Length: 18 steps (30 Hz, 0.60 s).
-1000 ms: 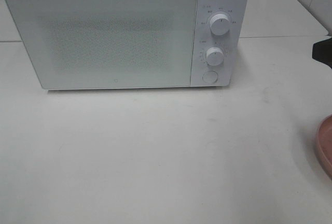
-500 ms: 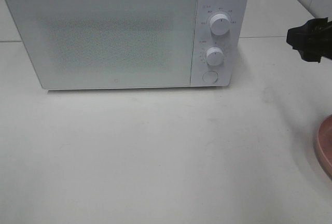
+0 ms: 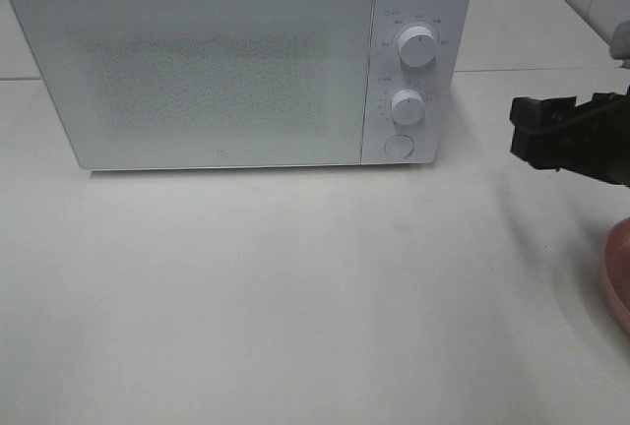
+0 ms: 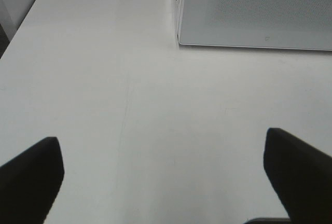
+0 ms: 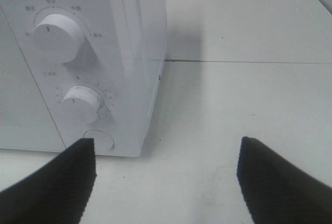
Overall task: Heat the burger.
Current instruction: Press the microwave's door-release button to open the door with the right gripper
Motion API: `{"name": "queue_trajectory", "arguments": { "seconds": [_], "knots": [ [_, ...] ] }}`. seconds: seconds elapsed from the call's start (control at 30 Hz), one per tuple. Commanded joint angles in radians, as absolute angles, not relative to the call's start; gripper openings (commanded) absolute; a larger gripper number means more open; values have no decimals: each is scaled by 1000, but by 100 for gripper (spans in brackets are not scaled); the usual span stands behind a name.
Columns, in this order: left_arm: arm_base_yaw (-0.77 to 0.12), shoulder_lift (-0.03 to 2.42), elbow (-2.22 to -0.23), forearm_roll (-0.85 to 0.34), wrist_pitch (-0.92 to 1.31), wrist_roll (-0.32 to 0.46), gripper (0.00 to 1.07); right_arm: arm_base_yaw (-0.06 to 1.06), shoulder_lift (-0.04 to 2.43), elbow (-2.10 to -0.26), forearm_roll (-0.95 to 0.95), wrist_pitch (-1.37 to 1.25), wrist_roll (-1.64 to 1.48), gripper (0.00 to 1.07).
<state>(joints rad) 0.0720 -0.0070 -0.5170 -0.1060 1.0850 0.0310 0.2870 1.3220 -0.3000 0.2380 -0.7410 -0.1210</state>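
The left gripper [image 4: 161, 167] hangs spread and empty near the microwave [image 3: 197, 71], whose door is shut. Right of its dials [image 3: 417, 48] the right gripper [image 3: 527, 132] is spread too, holding nothing. The burger is out of view, so opening, loading and starting all seem left.

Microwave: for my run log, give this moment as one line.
microwave: door closed | burger: not visible | left gripper: jaws open, empty | right gripper: jaws open, empty, near microwave
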Motion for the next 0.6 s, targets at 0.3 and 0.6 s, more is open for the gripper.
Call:
{"name": "queue_trajectory", "arguments": {
  "seconds": [0.3,0.6],
  "knots": [
    [77,-29,-515,-115,1069,31,101,526,1470,-292,567,-1012,-254,74],
    [77,-29,-515,-115,1069,31,101,729,1636,-295,781,-1247,-253,74]
  ]
}}
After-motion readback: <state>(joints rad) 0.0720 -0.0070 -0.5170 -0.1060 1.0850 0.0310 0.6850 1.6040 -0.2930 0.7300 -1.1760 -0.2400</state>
